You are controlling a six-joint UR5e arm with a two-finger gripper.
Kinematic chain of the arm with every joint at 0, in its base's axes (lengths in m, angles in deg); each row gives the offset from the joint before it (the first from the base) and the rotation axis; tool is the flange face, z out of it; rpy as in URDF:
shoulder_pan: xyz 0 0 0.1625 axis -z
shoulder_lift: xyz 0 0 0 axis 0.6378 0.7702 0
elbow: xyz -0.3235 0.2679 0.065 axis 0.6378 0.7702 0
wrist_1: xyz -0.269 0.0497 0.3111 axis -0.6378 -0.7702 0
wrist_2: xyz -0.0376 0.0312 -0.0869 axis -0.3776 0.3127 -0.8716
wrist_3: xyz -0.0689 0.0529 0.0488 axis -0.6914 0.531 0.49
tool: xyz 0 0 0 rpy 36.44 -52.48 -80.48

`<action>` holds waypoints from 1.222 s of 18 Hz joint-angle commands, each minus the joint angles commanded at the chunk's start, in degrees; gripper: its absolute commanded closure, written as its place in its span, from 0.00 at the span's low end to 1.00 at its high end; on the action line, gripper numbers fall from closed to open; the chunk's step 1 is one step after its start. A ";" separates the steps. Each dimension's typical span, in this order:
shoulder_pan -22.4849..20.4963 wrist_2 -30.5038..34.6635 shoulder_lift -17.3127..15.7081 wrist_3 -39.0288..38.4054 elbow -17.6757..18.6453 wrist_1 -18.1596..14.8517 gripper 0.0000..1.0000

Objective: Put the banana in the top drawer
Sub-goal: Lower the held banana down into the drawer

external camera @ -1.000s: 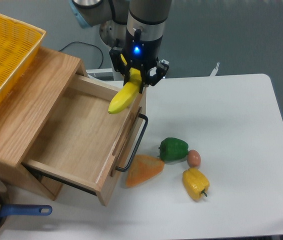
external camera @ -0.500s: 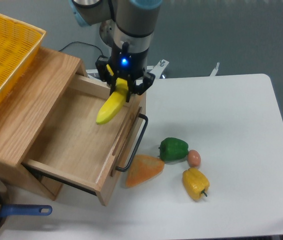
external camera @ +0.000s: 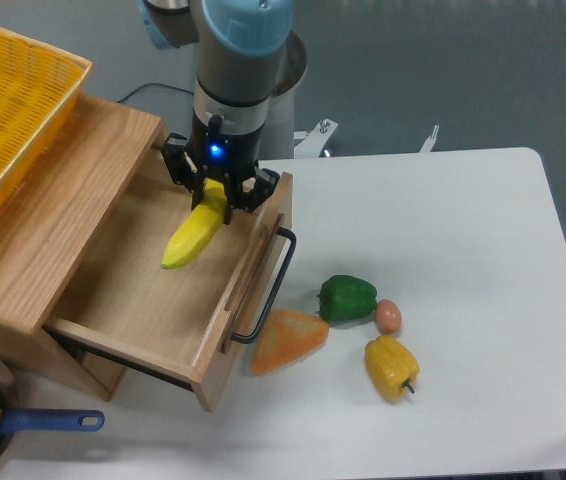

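The yellow banana (external camera: 192,238) hangs tilted, its lower end pointing down-left over the inside of the open top drawer (external camera: 133,285). My gripper (external camera: 215,196) is shut on the banana's upper end, above the drawer's right half near the front panel. The drawer is a light-wood box pulled out of the cabinet, with a black wire loop handle (external camera: 268,290) on its front. I cannot tell whether the banana touches the drawer floor.
A yellow mesh basket (external camera: 13,110) sits on top of the wooden cabinet at the left. On the white table lie an orange wedge (external camera: 288,340), a green pepper (external camera: 346,298), a small egg (external camera: 388,316) and a yellow pepper (external camera: 391,366). A blue-handled pan (external camera: 3,425) is at bottom left.
My gripper has carried the banana leftward and slightly lower, from above the drawer's front panel to over the drawer's interior.
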 joint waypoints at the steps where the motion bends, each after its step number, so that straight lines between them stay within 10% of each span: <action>1: 0.35 0.09 0.35 -0.88 -0.09 0.27 0.59; 22: 1.94 0.53 2.03 -6.16 1.32 1.32 0.55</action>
